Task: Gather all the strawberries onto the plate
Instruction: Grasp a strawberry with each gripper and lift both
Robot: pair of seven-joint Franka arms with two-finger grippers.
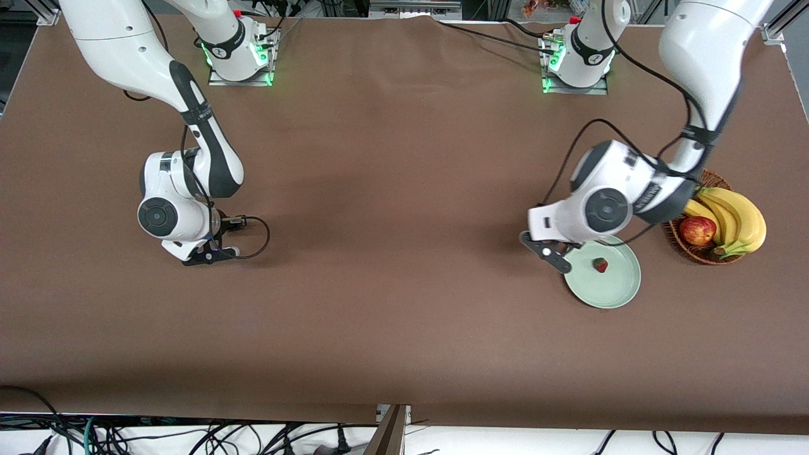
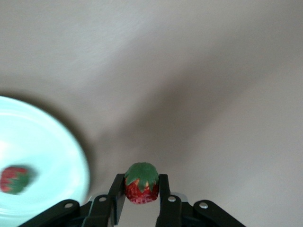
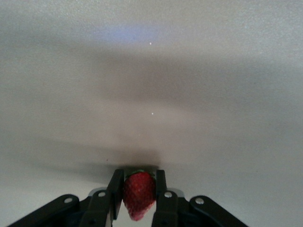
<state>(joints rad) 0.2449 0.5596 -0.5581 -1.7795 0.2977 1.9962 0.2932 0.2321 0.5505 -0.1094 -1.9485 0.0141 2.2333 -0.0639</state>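
Nearby, basket (image 1: 690, 251) beside plate (image 1: 616, 294)

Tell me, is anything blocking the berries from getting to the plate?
Nothing visible. The left gripper holds a strawberry right beside the plate, which has one berry already. The right gripper holds another strawberry, with only bare table between.

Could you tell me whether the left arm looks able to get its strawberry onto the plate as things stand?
Probably yes. The left gripper, shut on a strawberry, hangs just beside the plate rim; only one berry lies inside.
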